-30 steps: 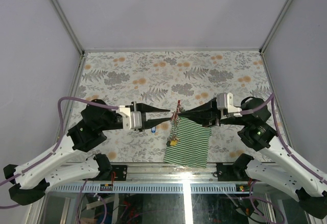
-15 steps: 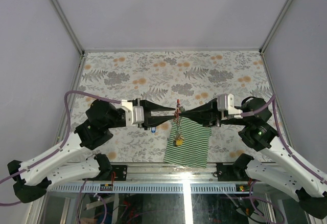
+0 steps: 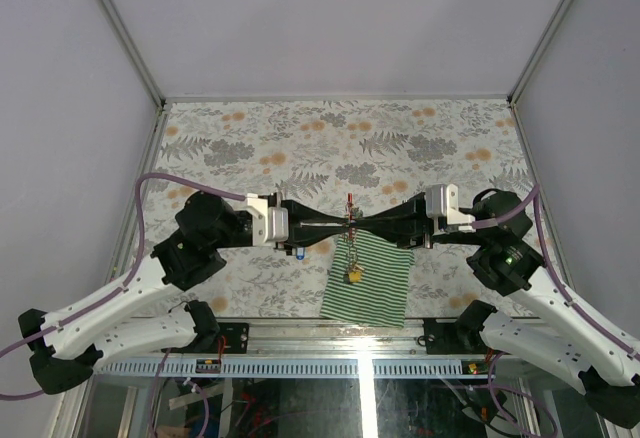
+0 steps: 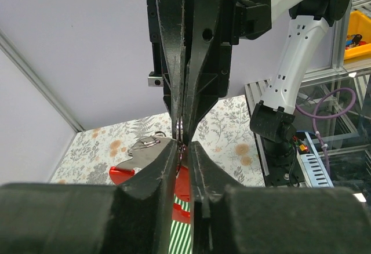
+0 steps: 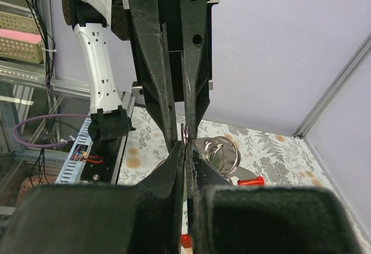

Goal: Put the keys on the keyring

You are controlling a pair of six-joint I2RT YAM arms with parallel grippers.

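the flowery worktop (image 3: 300,148) lies under the fingers. the left arm (image 3: 110,308) and the right arm (image 3: 560,308) reach in from each side, and their tips meet nose to nose in the air. below that meeting spot, a bit to the right arm's side, lies a green striped cloth (image 3: 380,283).

the keyring (image 3: 349,243) is right at the fingertips. it hangs down from them, so its long way crosses the line the two arms make. its red clip (image 3: 349,201) pokes out on the far side of the tips. a key with a yellow tag (image 3: 352,274) dangles at the low end, so i think that key is on already.

the right fingers (image 5: 165,173) are pressed tight together and pinch the keyring's small ring (image 5: 184,131). the left fingers (image 4: 156,167) have only a thin slit between them, with their tips up against the same ring. i cannot tell if they grip it.

a tiny blue thing (image 3: 300,253), maybe another key, sits on the worktop under the left fingers, nearer to them than to the right ones. i think the left arm is the one to fetch it.
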